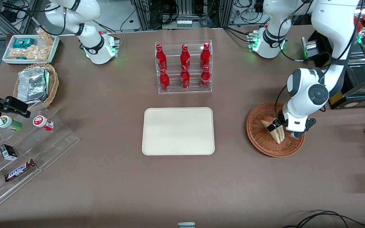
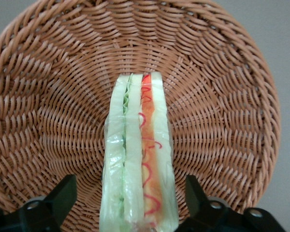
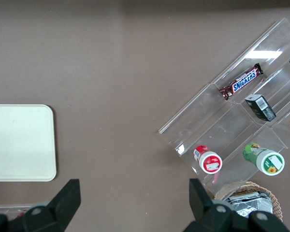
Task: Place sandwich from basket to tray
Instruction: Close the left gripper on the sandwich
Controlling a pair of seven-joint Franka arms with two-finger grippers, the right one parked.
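Sandwich (image 1: 273, 129) sits in the reddish-brown wicker basket (image 1: 258, 139), toward the working arm's end of the table, wedge standing on edge with its tip pointing to about 5 o'clock in the front view. Wrist view shows its layered edge (image 2: 137, 164): pale bread, green strip, orange-red squiggle, clear wrap around it. Basket weave (image 2: 53, 96) fills the space all round it.

Gripper (image 1: 279, 126) is over the basket at the sandwich; fingers spread, one black fingertip (image 2: 63, 193) on each side of the wedge, visible gap between each tip and the wrap, so not pinching. Sandwich rests on the basket floor.

Tray (image 1: 178, 131) lies flat mid-table, at roughly 9 o'clock from the basket, well apart from it, nothing on it. Clear rack of red bottles (image 1: 184, 67) stands at 12 o'clock from the tray, farther from the front camera. Toward the parked arm's end: tan basket with foil packet (image 1: 33, 85), stepped clear display (image 1: 27, 152) holding a Snickers bar (image 1: 20, 170) and two small capped jars (image 1: 43, 123).
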